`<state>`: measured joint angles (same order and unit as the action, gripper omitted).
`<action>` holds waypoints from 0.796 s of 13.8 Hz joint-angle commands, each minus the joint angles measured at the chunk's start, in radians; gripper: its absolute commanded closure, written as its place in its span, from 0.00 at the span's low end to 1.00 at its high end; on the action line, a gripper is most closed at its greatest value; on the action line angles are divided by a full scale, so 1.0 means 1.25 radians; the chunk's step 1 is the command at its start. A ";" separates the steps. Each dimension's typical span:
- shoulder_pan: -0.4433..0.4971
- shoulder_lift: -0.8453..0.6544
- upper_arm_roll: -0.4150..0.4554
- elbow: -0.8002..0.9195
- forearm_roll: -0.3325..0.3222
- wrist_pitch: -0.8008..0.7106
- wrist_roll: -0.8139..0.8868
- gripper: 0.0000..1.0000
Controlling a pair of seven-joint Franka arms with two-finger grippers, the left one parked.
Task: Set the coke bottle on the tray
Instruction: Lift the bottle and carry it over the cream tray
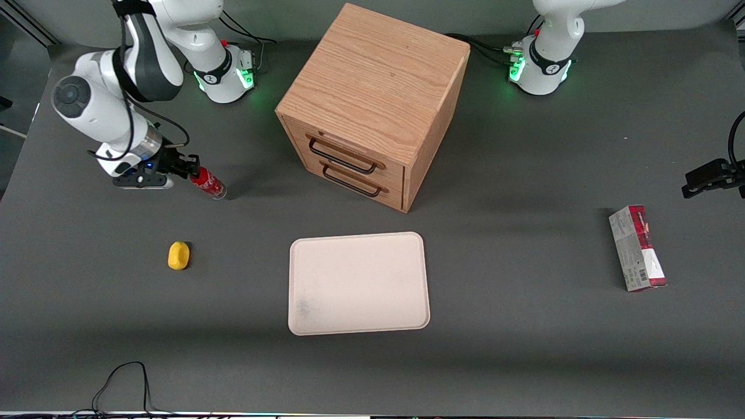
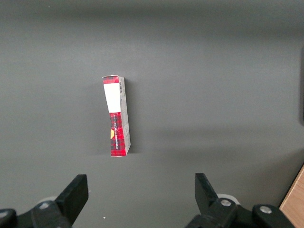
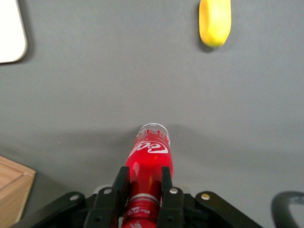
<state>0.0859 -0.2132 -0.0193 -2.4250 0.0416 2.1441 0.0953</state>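
The right arm's gripper (image 1: pixel 187 168) is clamped on the coke bottle (image 1: pixel 208 183), its 2 black fingers (image 3: pixel 120 183) pressed against the bottle's upper body just below the red cap, as the wrist view shows plainly. The bottle juts out from the fingertips at a slant, cap end in the grip and clear base pointing away from the tool and down toward the dark table (image 1: pixel 524 244); whether the base touches the mat or hangs just above it cannot be told. So the grasp looks made, and the step in hand is judged to be the carry: the bottle is secured but has not begun to near its goal. The tray (image 1: pixel 358 283) lies well apart from the gripper, nearer the front camera and toward the parked arm's end, with only 1 rounded corner (image 3: pixel 12 33) of it showing in the wrist view. A yellow lemon-shaped lump (image 1: pixel 178 255) sits on the mat between the gripper and the front camera, off the direct line to the tray, and the wooden 2-drawer cabinet (image 1: pixel 372 105) stands sideways of the tool toward the parked arm's end. The next move probably calls for a diagonal sweep over to the tray and righting the bottle before letting go.
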 commanded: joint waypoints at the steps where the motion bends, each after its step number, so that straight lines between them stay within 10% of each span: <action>1: 0.001 0.084 -0.003 0.196 0.004 -0.154 0.017 1.00; 11: 0.000 0.462 -0.001 0.947 0.002 -0.619 0.056 1.00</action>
<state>0.0810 0.2267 -0.0213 -1.4922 0.0416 1.4999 0.1345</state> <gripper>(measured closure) 0.692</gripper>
